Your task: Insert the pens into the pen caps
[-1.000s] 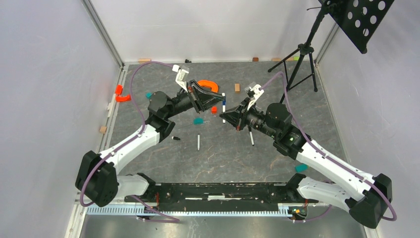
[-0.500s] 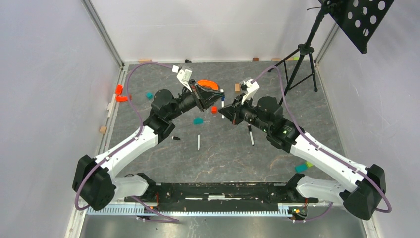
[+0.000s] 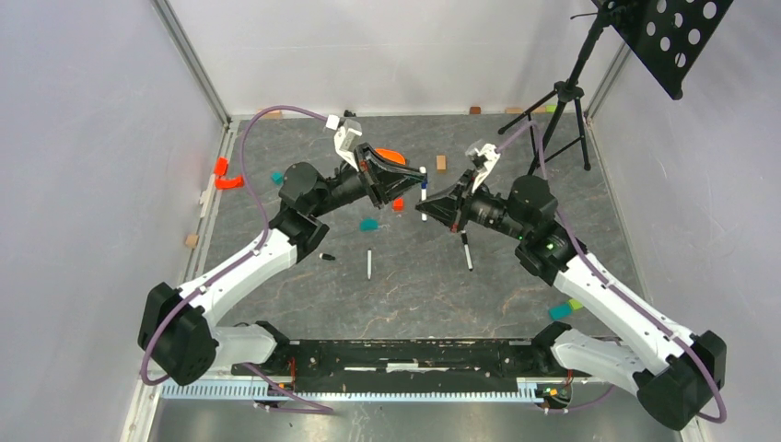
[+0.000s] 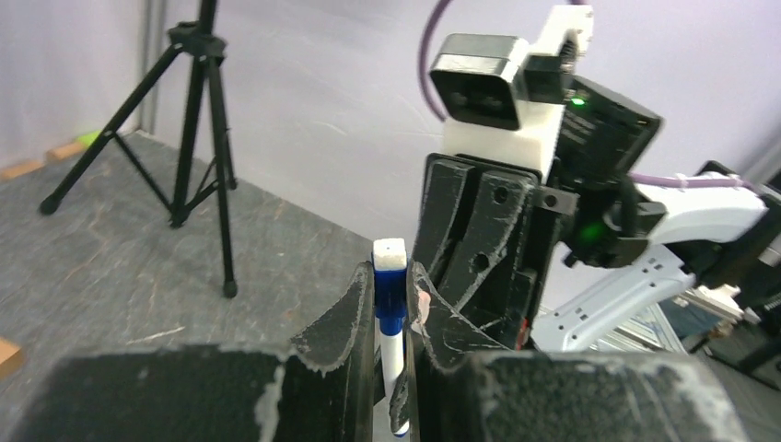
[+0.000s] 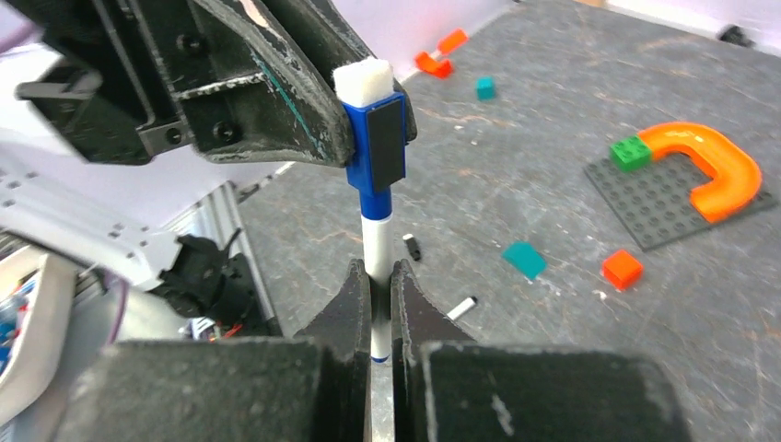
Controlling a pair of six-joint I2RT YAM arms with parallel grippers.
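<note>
loose pen [image 3: 369, 264] and second loose pen [image 3: 467, 250] lie flat on the counter [image 3: 414, 295] nearest the arm bases, with a black cap [image 3: 326, 257] to their left. further in, raised off the counter: right hand [image 5: 379, 281] clamped tight on the white barrel of a third pen [image 5: 376, 244]. left hand [image 4: 391, 290] narrow, gripping the blue cap [image 5: 378, 152] – cap sits on that barrel's top end. beyond – orange arch [image 5: 709, 166] on a dark plate [image 5: 645, 198], and a tripod [image 3: 562, 110] by the far wall.

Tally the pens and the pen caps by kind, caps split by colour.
Pens: 3
Blue caps: 1
Black caps: 2; a dark speck by the far wall is too small to tell
Total: 6
</note>
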